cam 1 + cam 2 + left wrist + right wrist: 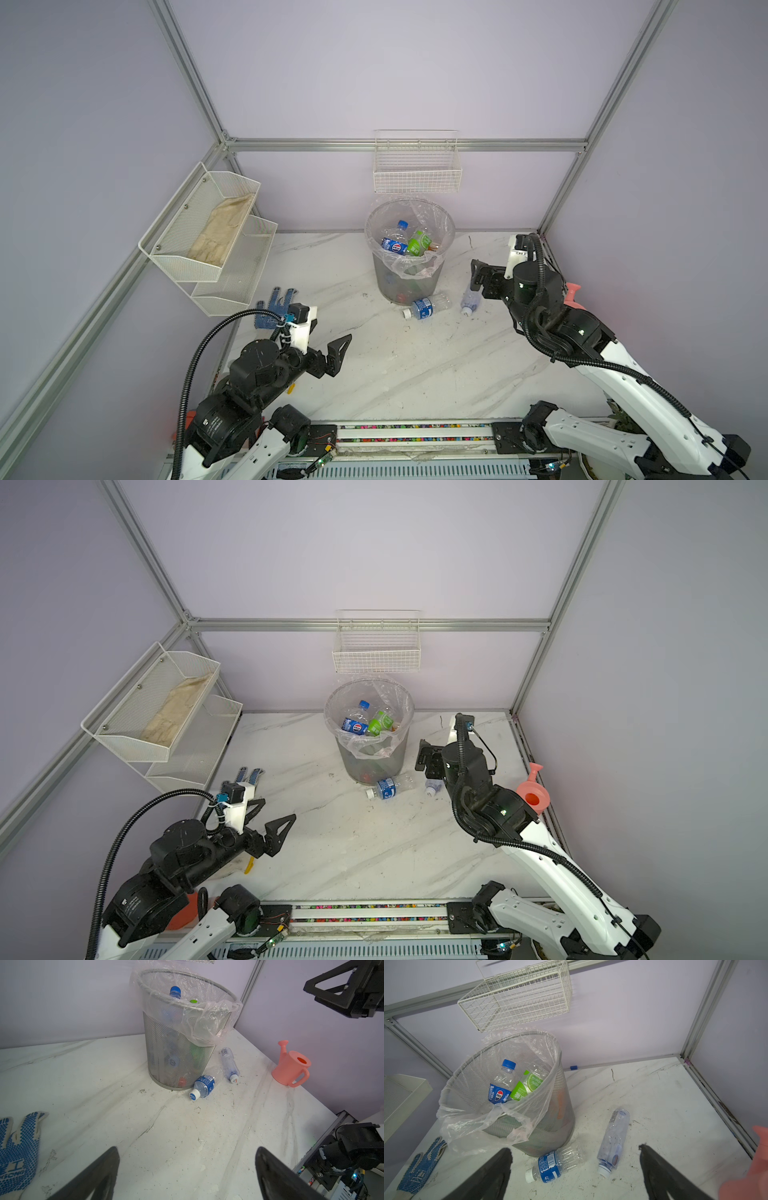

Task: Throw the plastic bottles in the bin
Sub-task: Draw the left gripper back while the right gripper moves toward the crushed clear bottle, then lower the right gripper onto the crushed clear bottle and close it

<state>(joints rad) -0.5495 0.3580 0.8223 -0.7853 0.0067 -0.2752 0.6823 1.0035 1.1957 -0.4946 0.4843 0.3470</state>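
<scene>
Beside round mesh bin [162, 1053], clear plastic bottles [204, 1084]

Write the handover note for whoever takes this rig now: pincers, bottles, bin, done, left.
Left pincer: open, empty, over bare table.
Right pincer: open, empty, near the clear bottle.
Done: bin upright, several bottles inside, blue-capped bottle and green-label bottle on top.
Left: blue-label bottle and that clear bottle, lying on the table beside the bin.

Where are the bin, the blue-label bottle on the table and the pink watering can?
bin [387, 279]: in a top view, mesh wall.
blue-label bottle [549, 1167]: right wrist view, its label.
pink watering can [288, 1072]: left wrist view, its body.
</scene>
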